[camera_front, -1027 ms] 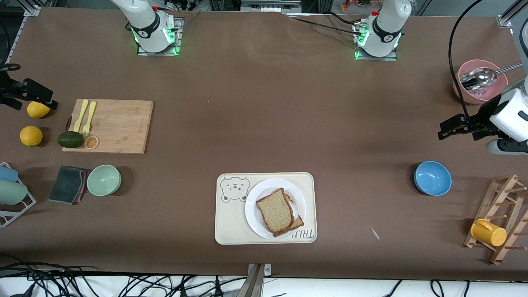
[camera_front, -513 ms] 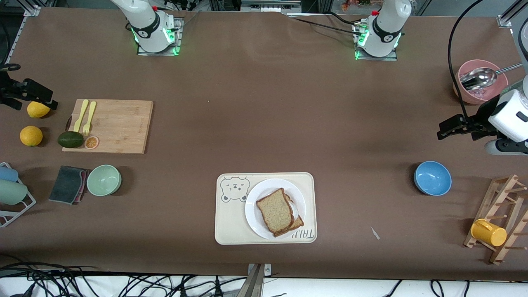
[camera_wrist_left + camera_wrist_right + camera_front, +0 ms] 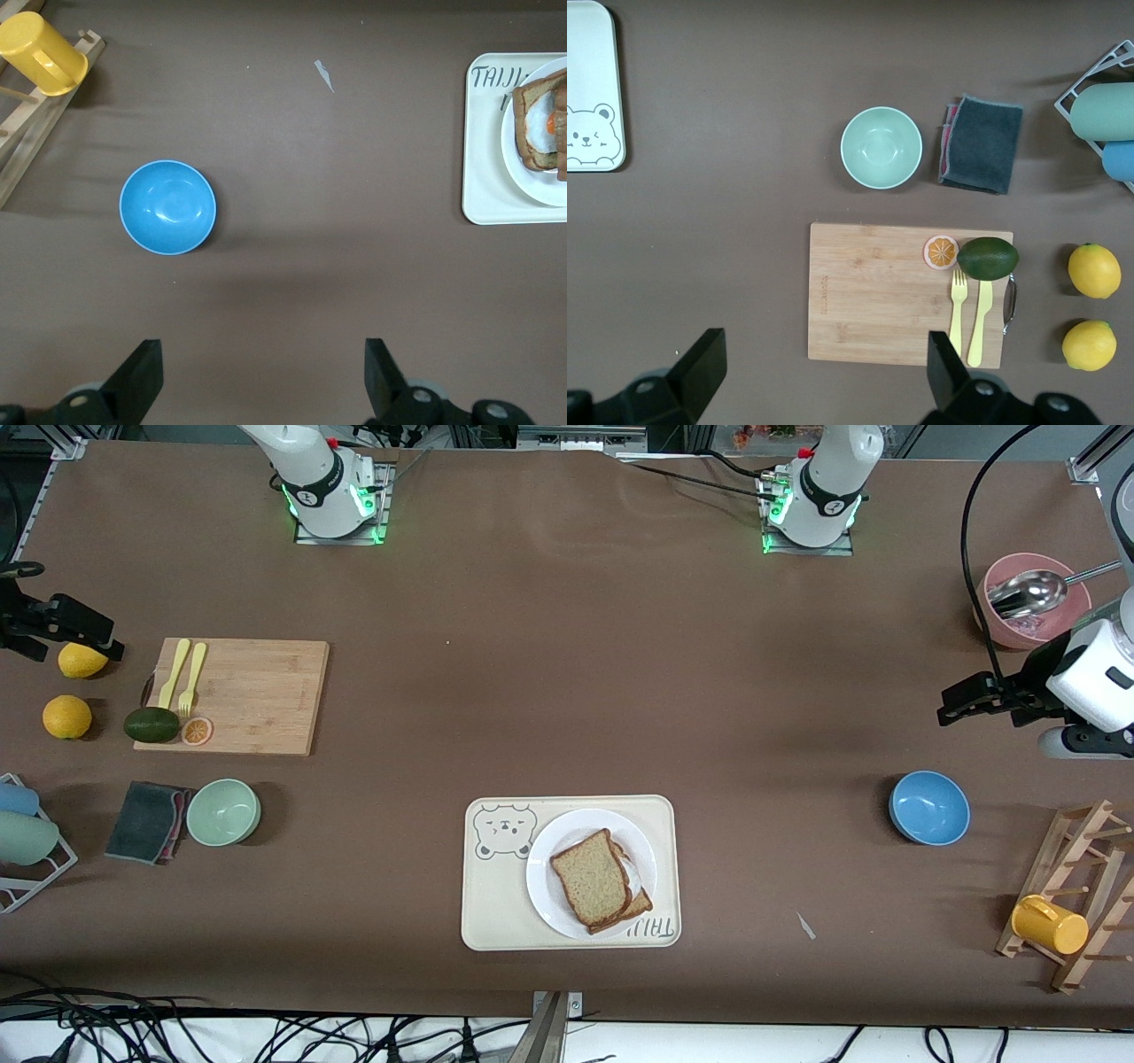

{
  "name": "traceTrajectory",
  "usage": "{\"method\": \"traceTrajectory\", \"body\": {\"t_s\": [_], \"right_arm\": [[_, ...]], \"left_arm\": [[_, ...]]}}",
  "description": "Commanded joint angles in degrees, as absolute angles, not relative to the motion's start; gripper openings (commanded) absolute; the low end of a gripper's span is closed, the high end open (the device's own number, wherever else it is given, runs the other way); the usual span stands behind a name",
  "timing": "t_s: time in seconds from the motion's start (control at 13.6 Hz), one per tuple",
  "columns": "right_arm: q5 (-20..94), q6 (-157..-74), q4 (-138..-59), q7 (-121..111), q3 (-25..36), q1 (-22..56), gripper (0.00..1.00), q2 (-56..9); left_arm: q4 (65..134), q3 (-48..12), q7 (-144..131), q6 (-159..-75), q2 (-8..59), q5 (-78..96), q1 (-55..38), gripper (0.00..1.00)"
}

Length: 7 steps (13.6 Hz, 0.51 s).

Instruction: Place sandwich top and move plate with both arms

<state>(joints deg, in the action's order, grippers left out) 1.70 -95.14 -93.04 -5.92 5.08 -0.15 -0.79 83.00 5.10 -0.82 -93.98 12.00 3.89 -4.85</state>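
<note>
Brown table | sandwich top [image 3: 591, 886] lies on plate [image 3: 549, 886], on tray [image 3: 496, 903], midway between arms | left gripper [image 3: 974, 701] over table above blue bowl [image 3: 928, 807], right gripper [image 3: 62, 631] over lemon [image 3: 80, 661], both wide, empty | egg slice mostly hidden, overlap probably skewed.

Front camera: high, facing both arm bases, taking in the whole brown counter [image 3: 567, 691]. Left wrist camera: looks straight down from well up, sharing the round blue bowl [image 3: 167, 206] and the cream rectangular bear-printed tray [image 3: 487, 177] with the front view. Right wrist camera: likewise downward, sharing the rectangular bamboo cutting board [image 3: 877, 292] and that tray.
</note>
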Motion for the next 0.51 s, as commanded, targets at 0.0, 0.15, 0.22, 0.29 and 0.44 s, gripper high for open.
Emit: {"method": "traceTrajectory", "body": {"t_s": [0.0,0.15,0.22,0.29,0.44], "right_arm": [[1.1,-94.7,-93.7,-6.2,4.7,-0.5,1.0,0.3],[0.9,-94.8,-93.6,-6.2,4.6,-0.4,1.0,0.3],[0.9,-94.8,-93.6,-6.2,4.6,-0.4,1.0,0.3],[0.9,-94.8,-93.6,-6.2,4.5,-0.4,1.0,0.3],[0.9,-94.8,-93.6,-6.2,4.5,-0.4,1.0,0.3]], "left_arm": [[83.2,4.9,-1.6,-93.8,11.7,1.8,-5.0,1.0],[83.3,4.9,-1.8,-93.8,11.8,1.8,-5.1,1.0],[83.3,4.9,-1.8,-93.8,11.8,1.8,-5.1,1.0],[83.2,4.9,-1.8,-93.8,11.9,1.8,-5.0,1.0],[83.2,5.0,-1.8,-93.9,12.0,1.8,-5.0,1.0]]}}
